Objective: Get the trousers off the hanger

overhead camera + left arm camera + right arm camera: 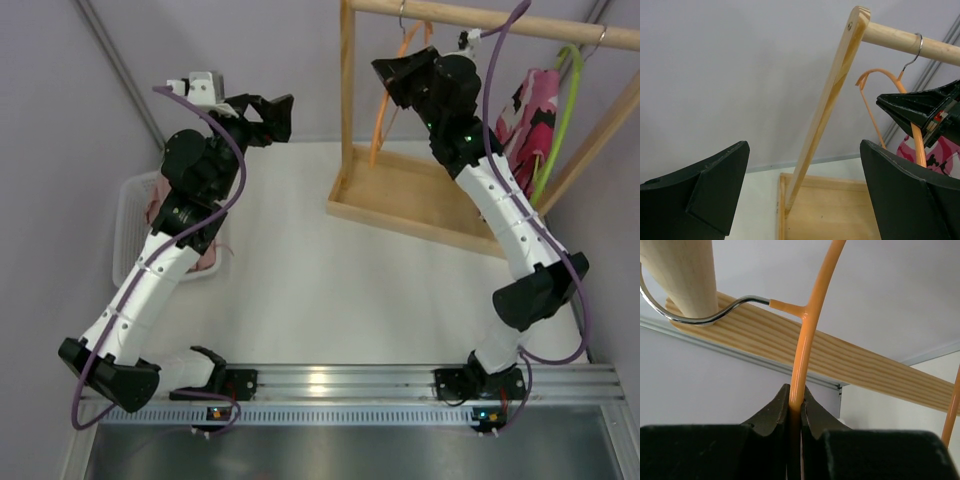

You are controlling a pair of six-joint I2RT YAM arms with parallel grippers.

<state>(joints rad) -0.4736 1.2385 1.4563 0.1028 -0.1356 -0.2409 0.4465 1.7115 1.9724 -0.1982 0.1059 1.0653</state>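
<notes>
The orange hanger [384, 112] hangs bare by its metal hook [715, 316] from the wooden rod [500, 18]. My right gripper [390, 72] is shut on the hanger's orange wire [805, 330] just below the hook, with the jaws pinching it [796, 390]. The dusty-pink trousers [207, 262] lie in the white basket [125, 230] at the left, mostly hidden under my left arm. My left gripper [279, 118] is raised left of the rack, open and empty [805, 145]. From the left wrist I see the hanger [914, 137] and the right gripper [920, 107].
The wooden rack has an upright post [832, 95] and a tray-like base [400, 195] at the back right. A red-and-pink patterned garment [530, 110] hangs on a lime-green hanger [560, 100] further right on the rod. Walls close in behind and on both sides.
</notes>
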